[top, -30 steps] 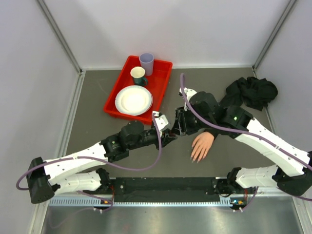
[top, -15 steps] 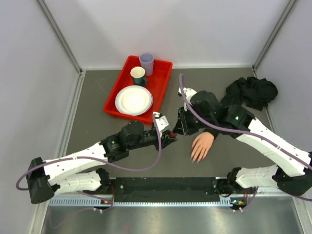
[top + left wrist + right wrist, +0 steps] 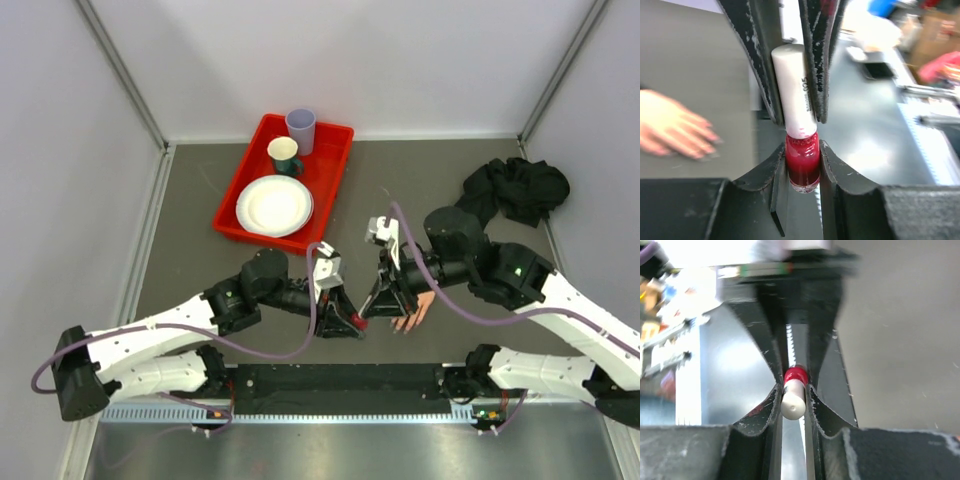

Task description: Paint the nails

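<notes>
The skin-coloured mannequin hand [image 3: 415, 303] lies palm down, partly hidden by my right gripper. It is blurred at the left of the left wrist view [image 3: 670, 125], so its nails cannot be made out. My left gripper [image 3: 352, 323] [image 3: 802, 150] is shut on the red polish bottle [image 3: 802, 165] [image 3: 361, 322]. My right gripper [image 3: 378, 305] [image 3: 792, 390] is shut on the bottle's white cap [image 3: 793, 401] [image 3: 794, 90]. The cap still sits on the bottle. Both grippers meet just left of the hand's fingertips.
A red tray [image 3: 330, 175] at the back holds a white plate [image 3: 274, 205], a green cup [image 3: 284, 155] and a lilac cup [image 3: 300, 128]. A black cloth [image 3: 515, 188] lies at the back right. A black rail [image 3: 340, 382] runs along the near edge.
Both grippers, joined on the bottle and its cap, have moved toward the near edge, from beside the hand's wrist to just left of its fingertips.
</notes>
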Controlling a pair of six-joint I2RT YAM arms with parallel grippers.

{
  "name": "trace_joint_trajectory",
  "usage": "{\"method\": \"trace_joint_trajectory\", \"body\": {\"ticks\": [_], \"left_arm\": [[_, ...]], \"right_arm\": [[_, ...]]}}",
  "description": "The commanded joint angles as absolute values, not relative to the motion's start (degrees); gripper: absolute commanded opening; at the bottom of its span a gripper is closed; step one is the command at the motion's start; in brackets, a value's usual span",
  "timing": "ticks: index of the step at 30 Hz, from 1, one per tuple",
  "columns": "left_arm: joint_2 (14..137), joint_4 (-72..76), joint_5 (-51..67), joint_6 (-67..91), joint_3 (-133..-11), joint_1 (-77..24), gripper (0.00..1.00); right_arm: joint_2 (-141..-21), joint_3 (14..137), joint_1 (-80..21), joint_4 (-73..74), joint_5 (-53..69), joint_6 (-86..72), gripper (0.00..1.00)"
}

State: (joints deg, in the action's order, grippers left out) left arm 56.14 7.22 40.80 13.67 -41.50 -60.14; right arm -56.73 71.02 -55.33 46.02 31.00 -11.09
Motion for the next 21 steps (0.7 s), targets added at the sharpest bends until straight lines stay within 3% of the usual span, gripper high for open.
{"method": "trace_joint_trajectory", "body": {"ticks": [1, 10, 13, 14, 18, 21], "left_arm": [[58.27, 18.02, 54.58, 17.05, -45.08, -60.82, 0.0], [57.31, 12.31, 40.12, 11.96, -46.05, -60.82, 0.0], [57.74, 8.62, 32.47, 9.06, -46.58, -60.82, 0.0], [58.01, 7.4, 30.95, 8.44, -46.58, -60.82, 0.0], [60.28, 5.89, 23.21, 4.58, -46.41, -60.82, 0.0], [61.52, 5.36, 20.04, 3.34, -46.41, -60.91, 0.0]], "right_arm": [[-56.78, 68.91, -55.55, 35.07, 44.65, -5.19, 0.0], [-55.98, 69.78, -55.46, 39.8, 36.22, -3.43, 0.0], [-56.16, 72.16, -55.55, 42.27, 28.5, -8.86, 0.1], [-56.16, 72.16, -55.55, 42.62, 23.6, -12.36, 0.22], [-55.46, 71.72, -55.55, 43.15, 13.29, -21.34, 0.45], [-56.33, 73.56, -55.46, 46.74, 5.56, -27.93, 0.53]]}}
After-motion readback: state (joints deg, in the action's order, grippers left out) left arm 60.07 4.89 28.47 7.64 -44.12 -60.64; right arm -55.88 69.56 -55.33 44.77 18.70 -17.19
